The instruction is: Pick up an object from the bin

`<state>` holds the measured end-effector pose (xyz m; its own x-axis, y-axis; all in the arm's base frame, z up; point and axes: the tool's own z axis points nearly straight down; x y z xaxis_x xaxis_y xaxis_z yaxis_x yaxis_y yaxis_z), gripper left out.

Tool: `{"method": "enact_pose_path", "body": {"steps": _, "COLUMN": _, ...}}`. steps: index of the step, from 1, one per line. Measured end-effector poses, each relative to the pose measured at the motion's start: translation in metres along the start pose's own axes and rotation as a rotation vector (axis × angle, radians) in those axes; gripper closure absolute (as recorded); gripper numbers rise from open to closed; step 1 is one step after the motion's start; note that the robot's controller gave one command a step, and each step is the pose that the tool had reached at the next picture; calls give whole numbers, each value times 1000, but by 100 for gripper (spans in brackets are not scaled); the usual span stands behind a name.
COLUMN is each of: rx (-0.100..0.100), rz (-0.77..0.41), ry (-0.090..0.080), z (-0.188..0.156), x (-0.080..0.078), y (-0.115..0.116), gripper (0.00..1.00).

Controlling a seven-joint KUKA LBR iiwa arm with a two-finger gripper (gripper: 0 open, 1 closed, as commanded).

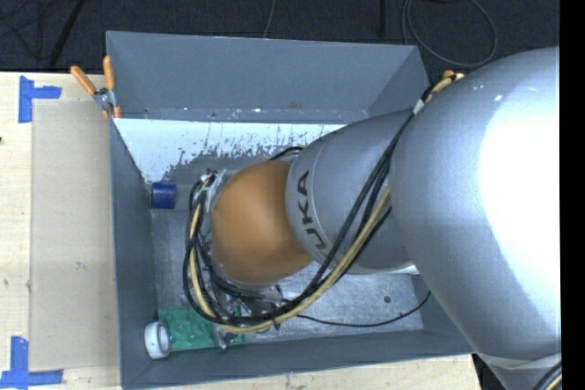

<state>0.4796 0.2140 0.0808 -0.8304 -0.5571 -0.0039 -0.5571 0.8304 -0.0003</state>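
A green flat thing (190,330) with a white round cap (156,340) at its left end lies in the bin's front left corner. Its right end runs under the cables below the arm's wrist. A small blue cylinder (164,195) lies by the left wall, near the foot of the back slope, a little left of the wrist.
The arm reaches in from the right over the middle of the bin. Its orange cover and looping black and yellow cables hang low over the left half of the floor. Bare grey floor runs along the front wall to the right.
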Motion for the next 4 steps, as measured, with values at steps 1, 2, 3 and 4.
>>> {"method": "enact_pose_path", "body": {"steps": 1, "rx": 12, "rz": 78, "ry": 17, "z": 5, "x": -5, "y": 5, "gripper": 100}}
{"method": "enact_pose_path", "body": {"steps": 2, "rx": 10, "rz": 78, "ry": -7, "z": 6, "x": -9, "y": 6, "gripper": 0}}
{"method": "enact_pose_path", "body": {"steps": 3, "rx": 4, "rz": -352, "ry": -4, "z": -3, "x": -16, "y": 28, "gripper": 0}}
{"method": "enact_pose_path", "body": {"steps": 4, "rx": 5, "rz": -348, "ry": -4, "z": -4, "x": -17, "y": 27, "gripper": 100}}
